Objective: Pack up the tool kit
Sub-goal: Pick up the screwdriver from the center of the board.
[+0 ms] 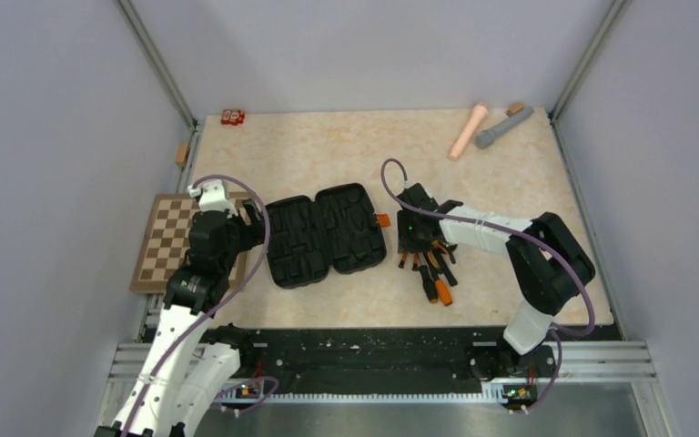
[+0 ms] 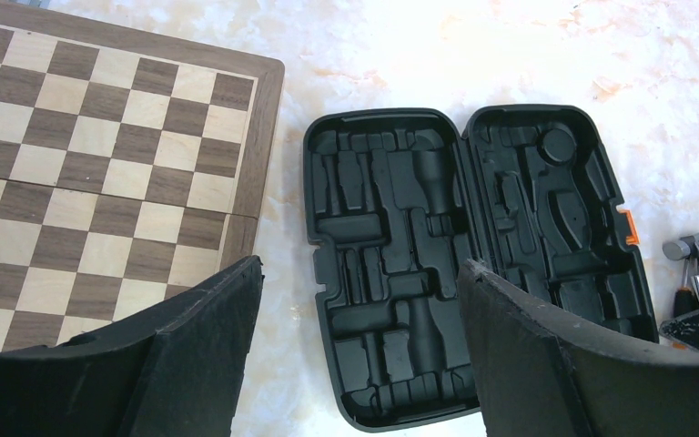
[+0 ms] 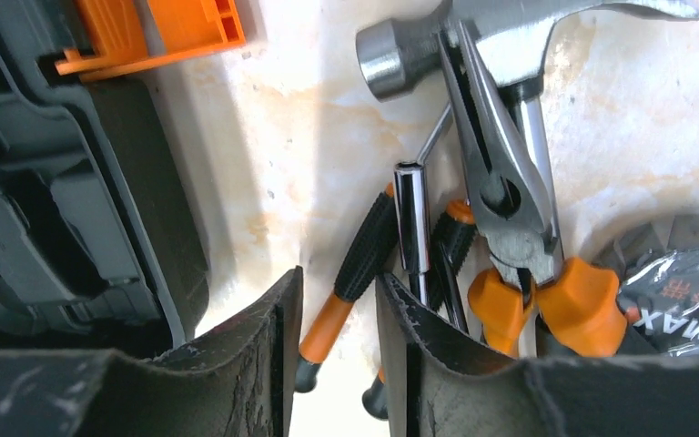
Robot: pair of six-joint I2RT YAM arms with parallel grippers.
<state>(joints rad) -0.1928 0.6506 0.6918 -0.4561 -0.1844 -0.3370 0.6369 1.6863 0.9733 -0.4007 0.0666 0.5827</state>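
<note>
The black tool case lies open and flat mid-table, its moulded slots empty and its orange latch on the right edge. My left gripper is open and empty at the case's left edge; in the left wrist view its fingers straddle the case's near-left part. The tools lie in a pile right of the case. My right gripper hangs over them, jaws narrowly apart around a black-and-orange screwdriver handle, not clamped. Orange-handled pliers and a hammer lie beside it.
A brown chessboard lies left of the case, overhanging the table's left edge. Pink and grey cylinders lie at the back right. A small red object sits at the back left. A crinkled plastic packet lies by the pliers.
</note>
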